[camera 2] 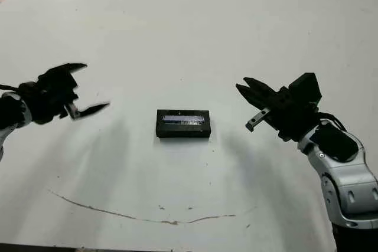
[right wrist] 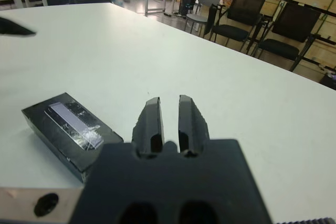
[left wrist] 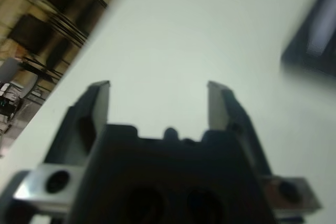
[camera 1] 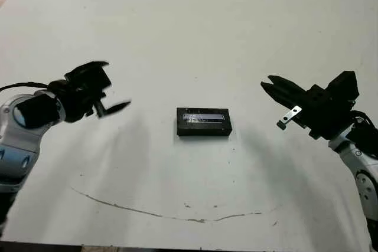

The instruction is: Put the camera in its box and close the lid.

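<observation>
The right pincer (camera 2: 243, 90) hovers over the right part of the white table (camera 1: 189, 39), its two black fingers (right wrist: 149, 121) drawn together with only a thin slit between them and nothing held. It points toward the middle of the table and stands well apart from the box.

A thin, dark, curved scratch mark (camera 1: 165, 213) runs along the near part of the table, nearer than both arms.

The left pincer (camera 1: 115, 87) hangs over the left part of the table at about the same depth as the right one. Its fingers (left wrist: 100, 103) are spread wide apart, empty, with bare table showing between them. It too is well apart from the box.

Between the two pincers, near the middle of the table, lies the closed box (camera 1: 203, 122), flat, its long side running left to right. The lid (right wrist: 71, 121) sits on it, black, with a pale lavender-grey strip along its top face. The camera cannot be seen anywhere in the views.

Beyond the far edge of the table, the right wrist view shows black chairs (right wrist: 239, 17) and desks in a room.
</observation>
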Controlling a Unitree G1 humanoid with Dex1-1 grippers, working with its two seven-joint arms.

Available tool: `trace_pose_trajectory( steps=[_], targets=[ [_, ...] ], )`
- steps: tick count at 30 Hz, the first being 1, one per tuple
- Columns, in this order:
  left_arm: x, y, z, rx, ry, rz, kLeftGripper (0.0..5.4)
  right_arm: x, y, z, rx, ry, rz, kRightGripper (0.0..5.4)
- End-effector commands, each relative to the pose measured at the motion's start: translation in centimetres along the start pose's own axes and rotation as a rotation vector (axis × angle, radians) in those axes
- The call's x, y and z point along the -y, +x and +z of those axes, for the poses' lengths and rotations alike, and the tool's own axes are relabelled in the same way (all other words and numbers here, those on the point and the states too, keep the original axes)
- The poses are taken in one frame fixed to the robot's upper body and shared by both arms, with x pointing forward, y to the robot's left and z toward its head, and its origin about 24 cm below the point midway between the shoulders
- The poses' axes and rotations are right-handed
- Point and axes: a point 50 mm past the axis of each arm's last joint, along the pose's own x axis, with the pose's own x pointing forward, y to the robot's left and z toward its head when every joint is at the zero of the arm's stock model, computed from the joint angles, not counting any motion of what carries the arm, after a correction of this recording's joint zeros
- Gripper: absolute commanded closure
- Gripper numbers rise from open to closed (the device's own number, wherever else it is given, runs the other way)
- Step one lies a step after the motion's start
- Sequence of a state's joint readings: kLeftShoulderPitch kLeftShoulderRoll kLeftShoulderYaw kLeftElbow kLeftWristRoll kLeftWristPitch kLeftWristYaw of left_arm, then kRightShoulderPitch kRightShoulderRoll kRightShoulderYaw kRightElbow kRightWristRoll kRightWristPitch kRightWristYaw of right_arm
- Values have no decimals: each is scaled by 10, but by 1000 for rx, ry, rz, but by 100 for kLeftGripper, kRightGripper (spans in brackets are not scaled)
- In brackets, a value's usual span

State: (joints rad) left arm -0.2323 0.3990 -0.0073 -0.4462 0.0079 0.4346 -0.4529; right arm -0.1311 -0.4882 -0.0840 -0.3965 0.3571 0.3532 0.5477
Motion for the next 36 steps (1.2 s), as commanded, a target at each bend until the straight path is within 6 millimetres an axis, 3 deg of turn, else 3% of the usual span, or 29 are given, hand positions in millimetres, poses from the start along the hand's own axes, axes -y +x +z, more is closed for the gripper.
trace_pose_trajectory(
  steps=[1,10,14,20,26,33,36],
  targets=[
    [24,4,7,59,-167,85,323,2,-1,-4,-8,-5,-7,540],
    [95,29,32,12,-507,-100,537,3,-2,-4,1,-22,-23,540],
    [118,39,27,-65,-484,-171,537,2,-3,-3,-8,-19,-35,540],
    [140,47,2,-194,-482,-232,537,1,-4,-4,0,-15,-40,540],
    [143,42,-5,-268,-424,-289,537,1,-4,-3,11,-27,-46,540],
    [158,29,-36,-448,-425,-327,537,3,0,-2,18,7,-34,540],
    [159,24,-41,-474,-407,-335,537,3,0,-1,13,4,-33,540]
  ],
)
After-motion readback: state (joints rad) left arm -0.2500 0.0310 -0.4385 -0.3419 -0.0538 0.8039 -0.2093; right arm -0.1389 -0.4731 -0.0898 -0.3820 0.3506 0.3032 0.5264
